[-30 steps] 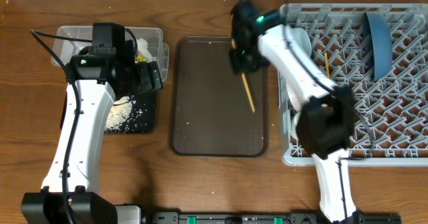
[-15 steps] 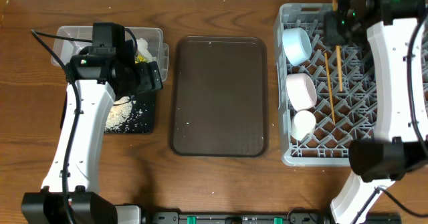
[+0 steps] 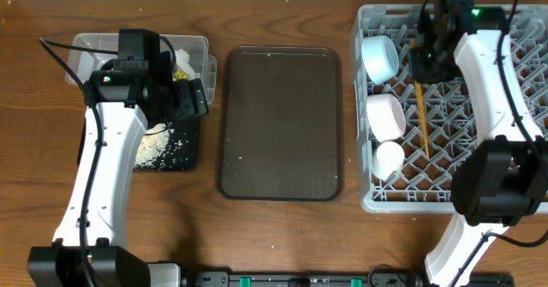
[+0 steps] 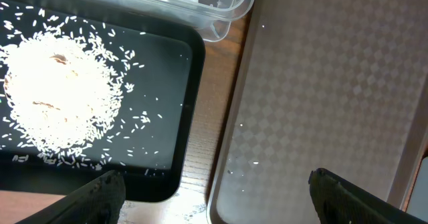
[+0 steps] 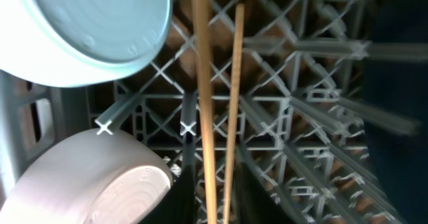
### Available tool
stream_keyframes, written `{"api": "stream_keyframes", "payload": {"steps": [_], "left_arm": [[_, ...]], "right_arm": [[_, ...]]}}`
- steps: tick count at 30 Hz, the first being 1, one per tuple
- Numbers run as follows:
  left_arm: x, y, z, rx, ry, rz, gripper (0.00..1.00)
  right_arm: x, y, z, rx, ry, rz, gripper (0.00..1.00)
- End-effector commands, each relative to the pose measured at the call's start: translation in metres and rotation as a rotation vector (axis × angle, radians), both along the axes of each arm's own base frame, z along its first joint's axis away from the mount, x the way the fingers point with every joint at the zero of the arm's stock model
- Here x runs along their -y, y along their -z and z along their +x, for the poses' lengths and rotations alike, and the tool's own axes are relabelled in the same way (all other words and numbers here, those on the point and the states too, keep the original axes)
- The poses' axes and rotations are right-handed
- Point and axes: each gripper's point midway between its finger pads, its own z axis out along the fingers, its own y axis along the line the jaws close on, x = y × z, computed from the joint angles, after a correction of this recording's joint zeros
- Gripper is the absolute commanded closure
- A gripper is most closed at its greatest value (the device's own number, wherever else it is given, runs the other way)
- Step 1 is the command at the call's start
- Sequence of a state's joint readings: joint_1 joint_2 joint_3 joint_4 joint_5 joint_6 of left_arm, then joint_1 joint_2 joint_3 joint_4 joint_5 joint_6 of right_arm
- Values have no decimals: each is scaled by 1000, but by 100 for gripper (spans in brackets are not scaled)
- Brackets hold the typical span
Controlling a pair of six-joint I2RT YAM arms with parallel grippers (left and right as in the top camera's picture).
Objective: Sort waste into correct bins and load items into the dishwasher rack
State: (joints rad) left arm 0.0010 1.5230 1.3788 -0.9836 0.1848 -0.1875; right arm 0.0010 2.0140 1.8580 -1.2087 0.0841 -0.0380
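Note:
My right gripper (image 3: 425,67) hangs over the grey dishwasher rack (image 3: 368,203), its jaws a little apart. Two wooden chopsticks (image 5: 202,83) run side by side, one still between the dark fingers (image 5: 184,197), the other lying on the lattice (image 5: 301,117) below. Overhead, the chopsticks (image 3: 422,120) point toward the rack's front. To their left in the rack sit a light blue bowl (image 3: 379,56), a white bowl (image 3: 385,116) and a small white cup (image 3: 390,157). My left gripper (image 4: 214,197) is open and empty, between the black tray (image 4: 194,70) of rice scraps (image 4: 57,93) and the brown tray (image 4: 321,103).
The clear tub (image 3: 86,47) at back left holds a yellow-green wrapper (image 3: 181,75) and white tissue (image 3: 178,60). The flat brown tray (image 3: 281,124) lies bare between the bins and the rack. My right arm crosses the rack's right half.
The right arm carried a chopstick from the brown tray to the rack, above the other one. Its jaws have parted slightly. The left arm has not moved.

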Motion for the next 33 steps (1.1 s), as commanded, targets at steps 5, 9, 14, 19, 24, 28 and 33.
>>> {"api": "stream_keyframes", "payload": {"steps": [5,9,14,19,24,28,33], "left_arm": [[0,-9,3,25,-6,-8,9],[0,-9,3,25,-6,-8,9],[0,-9,3,25,-6,-8,9],[0,-9,3,25,-6,-7,9],[0,-9,3,26,-6,-8,9],[0,-9,3,25,-6,-8,9],[0,-9,3,25,-6,-7,10]], "right_arm": [[-3,1,0,1,20,27,70],[-13,-23,1,29,6,81,70],[-22,-85,-8,86,-11,121,66],[-26,-160,-34,209,6,133,30],[-32,-207,-71,306,190,215,1],[-33,-233,-91,376,213,240,1],[-27,-250,-121,412,214,214,1]]}}
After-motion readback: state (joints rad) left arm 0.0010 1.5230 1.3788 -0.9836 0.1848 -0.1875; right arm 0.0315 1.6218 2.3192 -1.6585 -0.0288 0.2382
